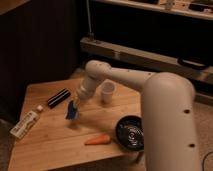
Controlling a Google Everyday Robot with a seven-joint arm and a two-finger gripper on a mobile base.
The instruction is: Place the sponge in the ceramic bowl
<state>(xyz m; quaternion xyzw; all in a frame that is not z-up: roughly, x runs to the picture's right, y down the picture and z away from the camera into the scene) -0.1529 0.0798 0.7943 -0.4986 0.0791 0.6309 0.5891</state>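
The sponge (71, 110), a small bright-blue pad, hangs tilted on edge just above the wooden table (50, 145), left of centre. My gripper (75, 102) is at the end of the white arm that reaches in from the right, and it is shut on the sponge's upper part. The ceramic bowl (131, 132), black, glossy and ringed inside, rests at the table's near right edge. It lies well to the right of the sponge and nearer the front, partly behind my arm's big white link.
A white cup (107, 92) stands just right of the gripper. A black bar (58, 97) lies to its left, and a white tube-like bottle (26, 124) near the left edge. An orange carrot (97, 140) lies between the sponge and the bowl.
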